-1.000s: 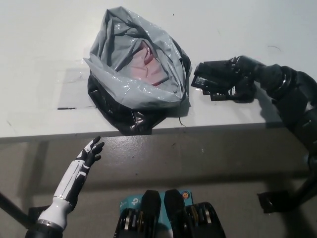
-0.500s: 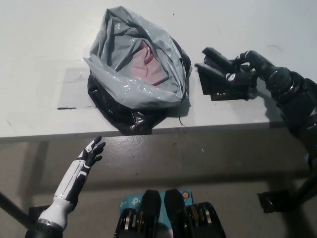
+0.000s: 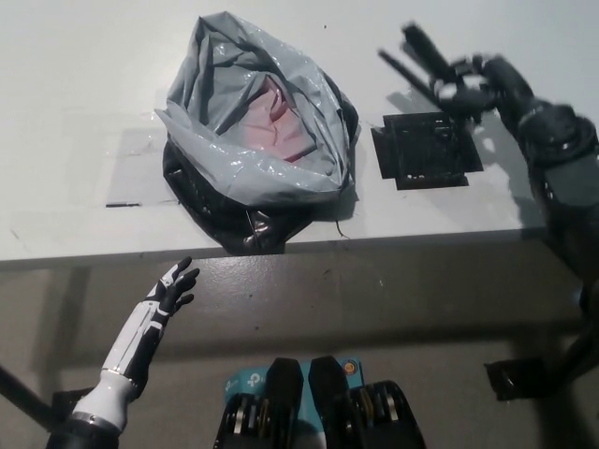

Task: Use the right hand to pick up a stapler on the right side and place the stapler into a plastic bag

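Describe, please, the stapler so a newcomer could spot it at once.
On the white table, look right of the grey plastic bag, above the flat black square. The stapler is the slim black bar held in the black right hand, the only thing off the table.

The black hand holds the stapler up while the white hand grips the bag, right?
No: the head view shows the left hand open below the table edge, apart from the bag. The right hand does hold the stapler up.
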Available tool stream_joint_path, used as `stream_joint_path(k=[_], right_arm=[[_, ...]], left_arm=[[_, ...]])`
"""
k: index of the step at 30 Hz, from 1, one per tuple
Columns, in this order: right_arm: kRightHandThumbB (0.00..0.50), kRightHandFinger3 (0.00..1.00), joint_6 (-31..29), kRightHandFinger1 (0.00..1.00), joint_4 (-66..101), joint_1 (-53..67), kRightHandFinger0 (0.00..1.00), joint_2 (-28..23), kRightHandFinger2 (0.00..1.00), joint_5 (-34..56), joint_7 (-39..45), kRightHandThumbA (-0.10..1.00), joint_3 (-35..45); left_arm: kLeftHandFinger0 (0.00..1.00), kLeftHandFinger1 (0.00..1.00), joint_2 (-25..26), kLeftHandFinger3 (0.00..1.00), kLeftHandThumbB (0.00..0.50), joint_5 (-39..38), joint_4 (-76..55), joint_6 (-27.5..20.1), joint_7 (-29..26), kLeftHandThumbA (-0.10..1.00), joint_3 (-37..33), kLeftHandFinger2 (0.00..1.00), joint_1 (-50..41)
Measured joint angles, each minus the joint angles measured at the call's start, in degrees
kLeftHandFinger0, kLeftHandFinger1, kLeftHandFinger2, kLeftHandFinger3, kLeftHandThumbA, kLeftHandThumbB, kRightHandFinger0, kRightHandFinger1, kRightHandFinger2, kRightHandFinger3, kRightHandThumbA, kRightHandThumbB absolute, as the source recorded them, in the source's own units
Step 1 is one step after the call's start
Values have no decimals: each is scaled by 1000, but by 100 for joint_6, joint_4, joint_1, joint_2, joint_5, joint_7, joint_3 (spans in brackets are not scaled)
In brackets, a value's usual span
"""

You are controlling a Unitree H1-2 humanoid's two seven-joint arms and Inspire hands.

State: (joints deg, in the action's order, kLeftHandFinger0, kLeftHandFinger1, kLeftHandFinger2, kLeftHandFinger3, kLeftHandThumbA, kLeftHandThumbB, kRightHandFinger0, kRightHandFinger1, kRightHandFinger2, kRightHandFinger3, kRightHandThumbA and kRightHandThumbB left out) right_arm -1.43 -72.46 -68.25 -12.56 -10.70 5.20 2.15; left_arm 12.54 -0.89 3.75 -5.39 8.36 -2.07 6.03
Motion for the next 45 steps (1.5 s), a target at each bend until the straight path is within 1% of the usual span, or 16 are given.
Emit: stream_joint_path(k=[2, 6, 9, 11, 15, 24, 26, 28, 29, 31, 32, 36, 40, 43, 44, 45], right_arm=[[273, 354, 72, 392, 270, -97, 17, 86, 691, 135, 51, 285, 137], [291, 346, 217, 393, 777, -280, 49, 229, 660, 291, 175, 229, 169], [301, 76, 370, 329, 1168, -485, 17, 424, 566, 362, 280, 275, 146], [315, 22, 456, 327, 1251, -614, 11, 576, 552, 360, 299, 287, 51], [317, 34, 549, 375, 1261, -750, 10, 796, 625, 338, 320, 336, -152], [290, 68, 598, 325, 1203, -811, 30, 1409, 488, 36, 241, 340, -992], [291, 69, 531, 380, 973, -807, 100, 1563, 509, -76, 141, 364, -1203], [287, 94, 482, 552, 757, -788, 389, 1647, 533, -167, 74, 360, -1351], [273, 80, 452, 418, 660, -760, 291, 1678, 418, -207, 31, 348, -1426], [256, 104, 396, 308, 487, -666, 109, 1721, 439, -280, -56, 328, -1542], [243, 177, 387, 302, 440, -650, 5, 1725, 539, -295, -69, 278, -1557], [244, 326, 200, 370, 79, -516, 20, 1735, 623, -402, -234, 316, -1658], [243, 462, 5, 491, -190, -413, 164, 1713, 692, -499, -440, 334, -1770], [269, 530, -70, 396, -233, -362, 175, 1706, 572, -582, -558, 341, -1849], [314, 953, -98, 737, -233, -340, 460, 1706, 954, -611, -617, 438, -1872], [312, 966, -154, 774, -233, -299, 546, 1707, 945, -661, -727, 461, -1916]], left_arm=[[1000, 1000, 0, 1000, 318, -1, 0, 0, 2, 1000, 0, 1000, -1], [1000, 1000, 1, 1000, 318, -1, 1, -2, 8, 1000, 0, 1000, -4], [1000, 1000, -2, 1000, 324, -13, 2, -10, 11, 1000, 0, 1000, -7], [1000, 1000, -2, 1000, 315, -18, 2, -10, 11, 1000, 1, 1000, -12], [1000, 1000, -2, 1000, 320, -18, 2, -10, 11, 1000, -2, 1000, -10], [1000, 1000, -2, 1000, 351, -18, 1, -8, 13, 1000, -4, 1000, -8], [1000, 1000, -2, 1000, 340, -30, 0, -3, 19, 1000, -4, 1000, -8], [1000, 1000, -2, 1000, 327, -32, -3, 0, 20, 1000, -4, 1000, -8], [1000, 1000, -2, 1000, 326, -32, -6, 0, 20, 1000, -4, 1000, -8], [1000, 1000, -1, 1000, 323, -32, -12, 1, 21, 1000, -4, 1000, -9], [1000, 1000, -1, 1000, 334, -32, -13, 1, 21, 1000, -4, 1000, -10], [1000, 1000, 0, 1000, 350, -33, -32, 10, 21, 1000, -4, 1000, -9], [1000, 1000, 0, 1000, 347, -30, -34, 13, 22, 1000, -5, 1000, -6], [1000, 1000, 0, 1000, 345, -29, -34, 13, 22, 1000, -5, 1000, -6], [1000, 1000, 0, 1000, 336, -28, -34, 13, 22, 1000, -5, 1000, -6], [1000, 1000, 0, 1000, 335, -26, -34, 13, 21, 1000, -5, 1000, -7]])
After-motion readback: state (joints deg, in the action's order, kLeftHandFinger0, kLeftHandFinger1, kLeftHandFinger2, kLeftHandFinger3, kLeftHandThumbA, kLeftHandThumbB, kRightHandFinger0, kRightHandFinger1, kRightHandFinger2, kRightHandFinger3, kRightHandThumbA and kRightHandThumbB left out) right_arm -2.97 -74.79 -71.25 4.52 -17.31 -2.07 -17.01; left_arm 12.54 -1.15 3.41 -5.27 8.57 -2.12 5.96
